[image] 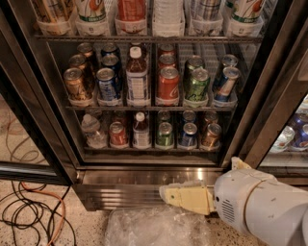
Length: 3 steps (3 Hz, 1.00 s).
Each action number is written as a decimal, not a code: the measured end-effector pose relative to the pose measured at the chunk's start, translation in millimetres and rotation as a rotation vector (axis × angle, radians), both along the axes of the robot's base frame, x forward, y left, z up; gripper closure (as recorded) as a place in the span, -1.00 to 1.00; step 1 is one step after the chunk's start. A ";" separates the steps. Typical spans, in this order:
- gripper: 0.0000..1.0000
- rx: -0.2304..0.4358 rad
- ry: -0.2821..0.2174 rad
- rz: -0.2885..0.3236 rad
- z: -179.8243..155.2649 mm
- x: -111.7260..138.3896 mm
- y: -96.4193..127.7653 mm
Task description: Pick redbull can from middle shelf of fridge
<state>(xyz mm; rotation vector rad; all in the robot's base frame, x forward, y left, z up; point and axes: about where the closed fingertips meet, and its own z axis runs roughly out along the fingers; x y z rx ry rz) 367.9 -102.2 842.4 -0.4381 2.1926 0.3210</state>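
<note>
The fridge (125, 188) stands open in front of me with three wire racks in view. On the middle shelf (144, 108) the redbull can (225, 85) stands at the far right, slim, blue and silver, with a second similar can behind it. Left of it are a green can (198, 86), a red can (168, 85), a bottle (137, 79) and a wider dark-blue can (107, 85). My gripper (180, 196) is cream-coloured, points left and sits low in front of the ribbed steel base panel, well below the redbull can and to its left.
The top rack holds bottles and cups (130, 14). The bottom rack holds several cans and small bottles (163, 134). A crumpled clear plastic bag (154, 228) lies on the floor below the gripper. Cables (29, 211) lie at lower left. A second compartment (293, 137) with cans is at right.
</note>
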 end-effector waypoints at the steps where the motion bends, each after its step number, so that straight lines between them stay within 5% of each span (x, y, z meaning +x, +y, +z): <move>1: -1.00 -0.009 -0.028 -0.001 -1.5 9.6 -1.8; 2: -1.00 -0.043 -0.173 0.005 13.7 62.7 -4.9; 3: -1.00 -0.164 -0.375 -0.013 60.9 115.1 -24.5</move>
